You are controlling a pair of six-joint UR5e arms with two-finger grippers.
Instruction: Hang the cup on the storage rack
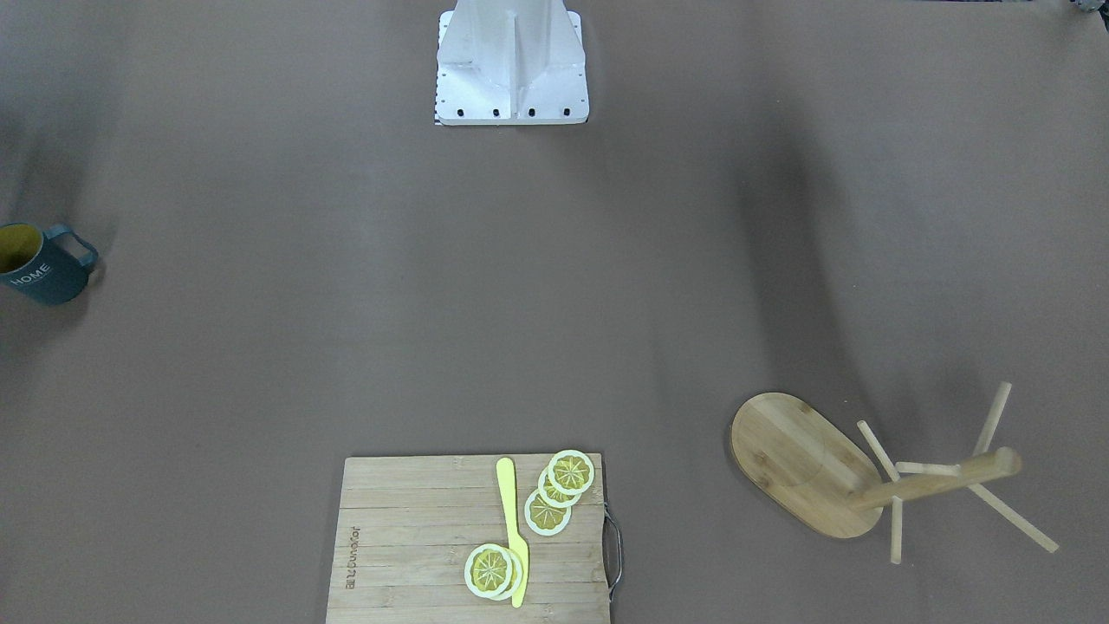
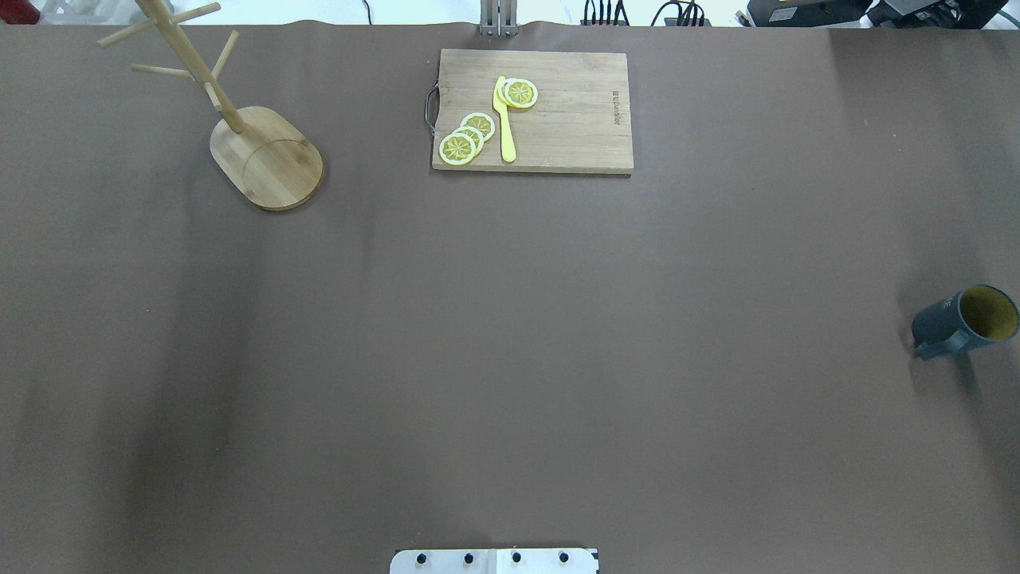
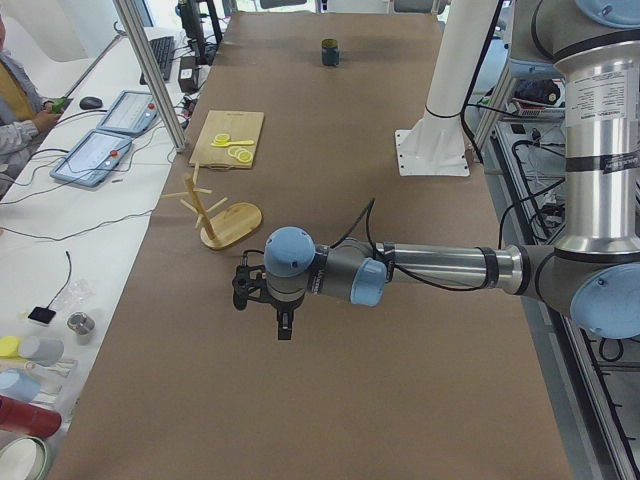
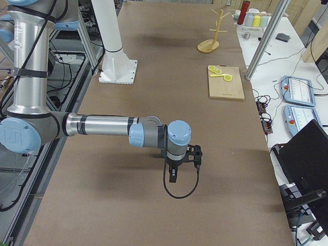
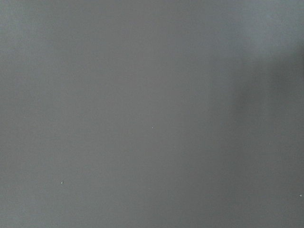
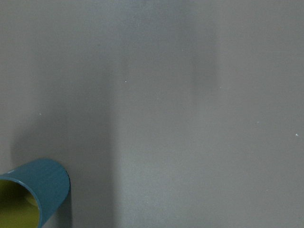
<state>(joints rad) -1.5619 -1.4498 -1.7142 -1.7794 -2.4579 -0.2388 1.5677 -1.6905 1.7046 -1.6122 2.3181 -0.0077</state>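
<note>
Brown-covered table (image 2: 510,359) carries all items. Left arm (image 3: 440,268) reaches out horizontally over the table's left half, with the left gripper (image 3: 284,322) pointing down above bare surface. It shows in the left side view only, so whether its jaws are wide or narrow cannot be told. Right arm (image 4: 102,125) is posed alike over the right half, with the right gripper (image 4: 173,174) pointing down above bare surface. It shows in the right side view only, so its jaw state cannot be told either. Wooden cutting board (image 2: 574,119) lies at the far edge, near centre, metal handle on its left end. Storage rack (image 2: 267,159) stands upright on its oval base at the far left, post and peg arms rising from the base's far end. Cup (image 2: 952,323) stands upright on the table at the right edge, about mid-depth, well apart from the rack, handle turned toward the near side. The right wrist camera catches its rim in the lower left corner. Lemon slices (image 2: 458,148) lie on the board's left half in two groups, with a yellow knife (image 2: 505,127) lying between them
</note>
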